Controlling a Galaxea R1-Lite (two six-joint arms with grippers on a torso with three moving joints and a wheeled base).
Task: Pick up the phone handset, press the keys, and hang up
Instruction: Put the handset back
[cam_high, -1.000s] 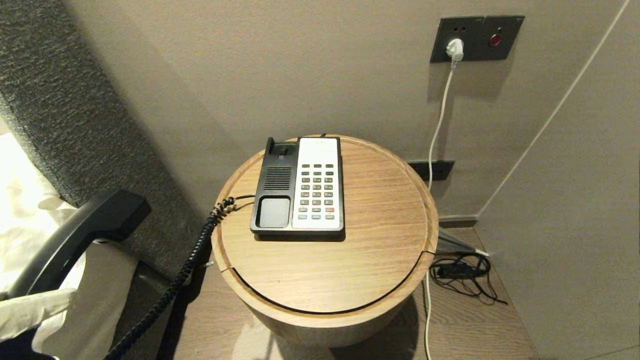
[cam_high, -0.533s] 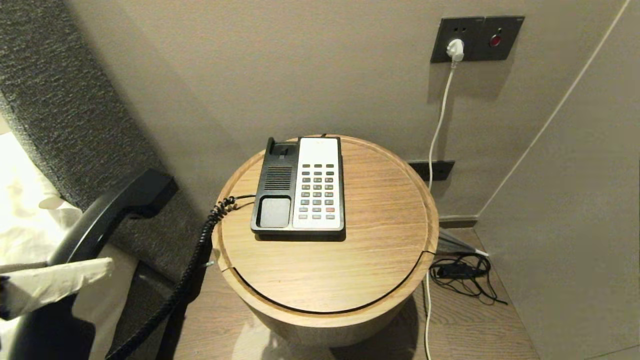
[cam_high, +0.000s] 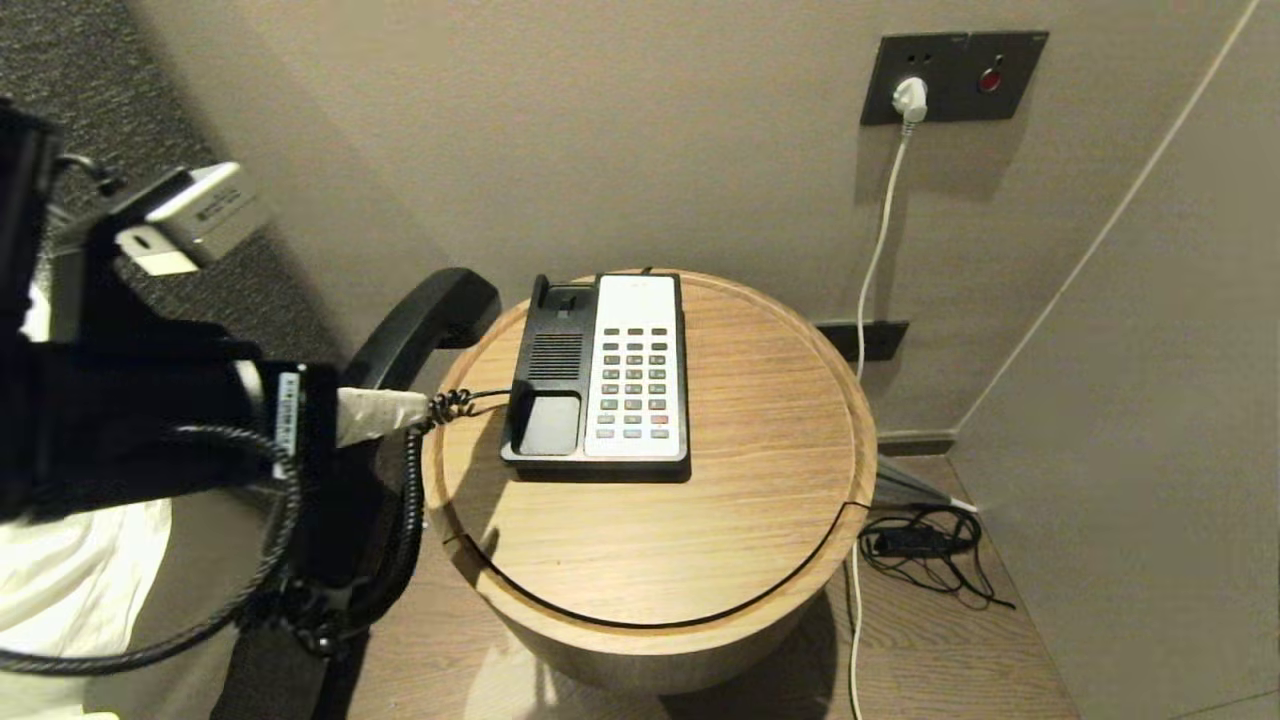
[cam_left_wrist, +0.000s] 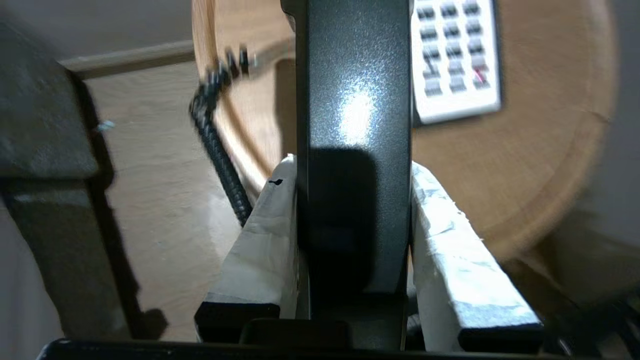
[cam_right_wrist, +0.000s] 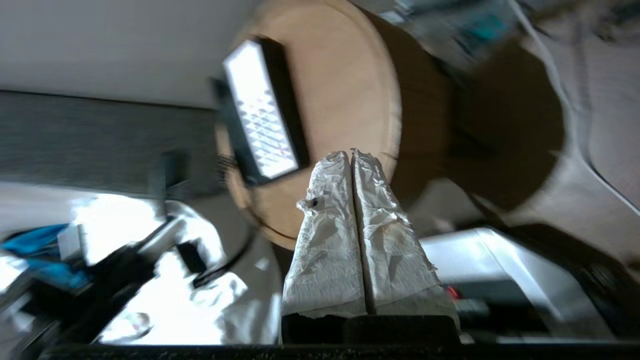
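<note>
The phone base sits on the round wooden table, black cradle on its left, white keypad on its right. My left gripper is shut on the black handset and holds it in the air just left of the table's edge; in the left wrist view the handset stands between the white-wrapped fingers. The coiled cord hangs from the base down the table's side. My right gripper is shut and empty, off the head view, back from the table with the phone ahead of it.
A grey padded headboard and white bedding lie to the left. A wall socket with a white plug and cable is at the back right. Black cables lie on the floor right of the table.
My left arm has swung the handset to the right, from beside the bed to the table's left edge near the cradle. The phone base has not moved.
</note>
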